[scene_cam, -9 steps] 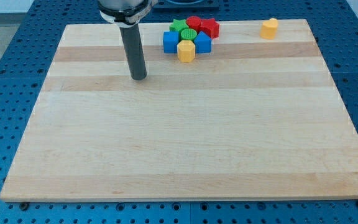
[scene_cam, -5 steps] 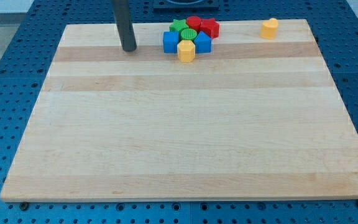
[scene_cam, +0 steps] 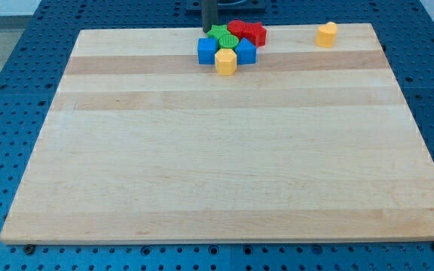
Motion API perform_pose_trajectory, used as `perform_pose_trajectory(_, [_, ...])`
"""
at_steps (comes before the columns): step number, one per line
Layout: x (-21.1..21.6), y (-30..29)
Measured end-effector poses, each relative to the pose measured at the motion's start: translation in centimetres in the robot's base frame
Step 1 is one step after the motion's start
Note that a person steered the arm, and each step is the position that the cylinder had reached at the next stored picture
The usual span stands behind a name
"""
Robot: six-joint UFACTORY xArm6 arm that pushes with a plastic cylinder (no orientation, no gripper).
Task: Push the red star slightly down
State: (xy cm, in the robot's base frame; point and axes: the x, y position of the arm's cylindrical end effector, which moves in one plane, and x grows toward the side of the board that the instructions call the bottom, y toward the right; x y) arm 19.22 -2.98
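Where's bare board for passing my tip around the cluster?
Bare: everything below the yellow hexagon, the left top edge, and the gap between the red star and the yellow heart. Crowded: the top-centre cluster, where my tip stands beside the green star.

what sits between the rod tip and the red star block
In the camera view, the green star block and a red round block lie between my tip and the red star block.

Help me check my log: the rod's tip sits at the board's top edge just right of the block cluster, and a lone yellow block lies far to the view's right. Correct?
Not quite. In the camera view my tip sits at the top edge of the board at the cluster's upper left, beside the green star, not to its right. The lone yellow block does lie far to the view's right.
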Motion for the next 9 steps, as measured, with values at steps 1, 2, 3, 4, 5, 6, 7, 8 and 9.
perform_pose_trajectory(1, [0.1, 0.6])
perform_pose_trajectory(2, [0.6, 2.9])
perform_pose_trajectory(3, [0.8, 3.7])
perform_pose_trajectory(4, [0.8, 5.7])
perform_pose_trajectory(5, [0.8, 8.0])
perform_pose_trajectory(6, [1.6, 9.7])
perform_pose_trajectory(7, [3.2, 10.7])
perform_pose_trajectory(8, [4.4, 11.5])
perform_pose_trajectory(9, [2.9, 11.8])
